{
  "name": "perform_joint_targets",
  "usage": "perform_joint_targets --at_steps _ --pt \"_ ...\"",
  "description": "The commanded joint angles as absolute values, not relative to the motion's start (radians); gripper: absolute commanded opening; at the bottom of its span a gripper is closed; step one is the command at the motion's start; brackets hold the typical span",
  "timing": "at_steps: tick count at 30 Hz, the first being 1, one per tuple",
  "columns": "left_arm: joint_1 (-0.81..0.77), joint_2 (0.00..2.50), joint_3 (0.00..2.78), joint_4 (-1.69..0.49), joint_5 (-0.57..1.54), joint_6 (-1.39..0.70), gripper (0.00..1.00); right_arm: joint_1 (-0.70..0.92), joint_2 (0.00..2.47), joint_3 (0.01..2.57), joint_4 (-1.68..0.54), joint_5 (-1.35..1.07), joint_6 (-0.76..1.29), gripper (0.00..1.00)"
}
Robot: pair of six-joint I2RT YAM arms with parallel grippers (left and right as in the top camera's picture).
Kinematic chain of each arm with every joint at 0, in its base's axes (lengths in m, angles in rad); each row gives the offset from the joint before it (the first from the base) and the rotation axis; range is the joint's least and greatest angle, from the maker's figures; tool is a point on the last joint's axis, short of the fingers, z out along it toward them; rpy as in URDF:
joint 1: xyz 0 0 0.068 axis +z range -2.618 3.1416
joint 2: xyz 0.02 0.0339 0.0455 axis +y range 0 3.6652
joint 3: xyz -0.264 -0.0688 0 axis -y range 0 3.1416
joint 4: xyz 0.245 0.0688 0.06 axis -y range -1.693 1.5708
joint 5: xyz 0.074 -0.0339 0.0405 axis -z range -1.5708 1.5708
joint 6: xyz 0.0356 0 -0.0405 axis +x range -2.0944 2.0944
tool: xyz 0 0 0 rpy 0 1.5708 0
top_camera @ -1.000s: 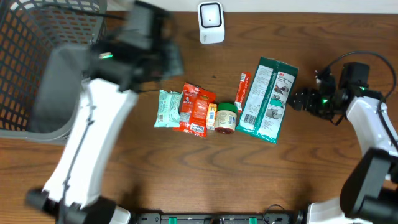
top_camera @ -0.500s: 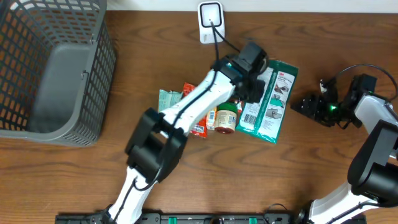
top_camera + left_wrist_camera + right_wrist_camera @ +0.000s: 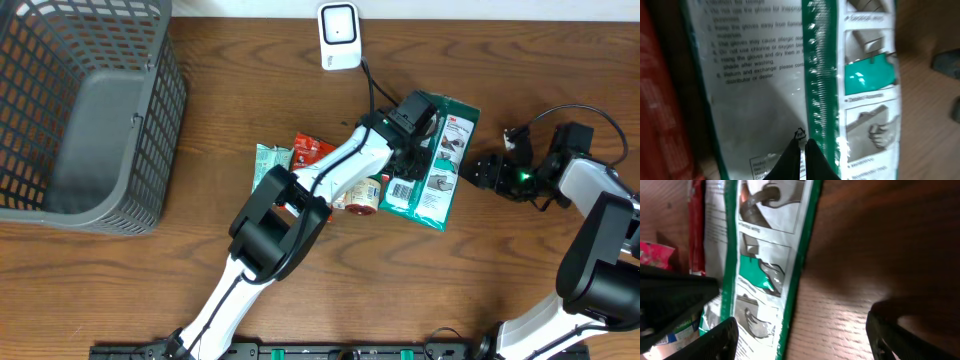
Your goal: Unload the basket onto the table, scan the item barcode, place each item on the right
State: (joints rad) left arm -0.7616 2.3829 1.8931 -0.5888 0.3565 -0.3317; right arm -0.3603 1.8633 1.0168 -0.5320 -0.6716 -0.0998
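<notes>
A grey plastic basket (image 3: 90, 100) fills the table's ten o'clock corner. The green-and-white glove packet (image 3: 445, 150) lies printed side up toward two o'clock from centre. The left gripper (image 3: 801, 152) is clenched shut, its tips over the packet's seam. At the packet's three o'clock the right gripper (image 3: 482, 172) stands released, jaws spread, just clear of it. A white scanner (image 3: 338, 38) sits at twelve o'clock.

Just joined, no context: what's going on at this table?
The left pincer, shut, points down at the centre seam of the green-and-white plastic glove packet lying flat on the brown wooden table; contact is unclear. The right pincer sits open beside the packet's right edge. Nothing is lifted, and the packet lies apart from the small white device at the back edge.
</notes>
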Motion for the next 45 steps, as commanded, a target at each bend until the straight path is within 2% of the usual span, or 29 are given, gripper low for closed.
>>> perform_joint_targets --at_steps 1,9,13,21,27,32,38,39,40,41,42,43,45 --pt "-0.764 2.422 1.898 -0.588 0.328 -0.311 0.07 -0.332 1.868 0.941 -0.474 -0.678 -0.111 0.78" --pt "-0.767 2.426 1.882 -0.589 0.328 -0.311 0.07 -0.299 1.868 0.781 -0.175 -0.856 -0.037 0.76" --pt "-0.775 2.426 1.882 -0.588 0.328 -0.311 0.07 -0.299 1.868 0.77 -0.152 -0.877 -0.038 0.72" --pt "-0.789 2.426 1.882 -0.588 0.328 -0.311 0.07 -0.299 1.868 0.722 -0.047 -0.883 0.038 0.7" --pt "-0.789 2.426 1.882 -0.588 0.328 -0.311 0.07 -0.295 1.868 0.722 -0.014 -0.899 0.041 0.59" --pt "-0.789 2.426 1.882 -0.588 0.328 -0.311 0.07 -0.256 1.868 0.722 -0.006 -0.896 0.041 0.6" --pt "-0.789 2.426 1.882 -0.589 0.328 -0.311 0.07 -0.223 1.868 0.722 0.007 -0.862 0.048 0.56" --pt "-0.789 2.426 1.882 -0.589 0.328 -0.311 0.08 -0.223 1.868 0.722 0.008 -0.863 0.048 0.52" --pt "-0.789 2.426 1.882 -0.589 0.328 -0.311 0.08 -0.222 1.868 0.722 0.009 -0.863 0.048 0.41" --pt "-0.789 2.426 1.882 -0.588 0.328 -0.311 0.07 -0.222 1.868 0.722 0.009 -0.863 0.048 0.39" --pt "-0.789 2.426 1.882 -0.588 0.328 -0.311 0.07 -0.221 1.868 0.722 0.008 -0.866 0.048 0.27" --pt "-0.789 2.426 1.882 -0.588 0.328 -0.311 0.07 -0.221 1.868 0.722 0.007 -0.867 0.048 0.2" --pt "-0.789 2.426 1.882 -0.588 0.328 -0.311 0.07 -0.221 1.868 0.72 0.008 -0.873 0.048 0.18"
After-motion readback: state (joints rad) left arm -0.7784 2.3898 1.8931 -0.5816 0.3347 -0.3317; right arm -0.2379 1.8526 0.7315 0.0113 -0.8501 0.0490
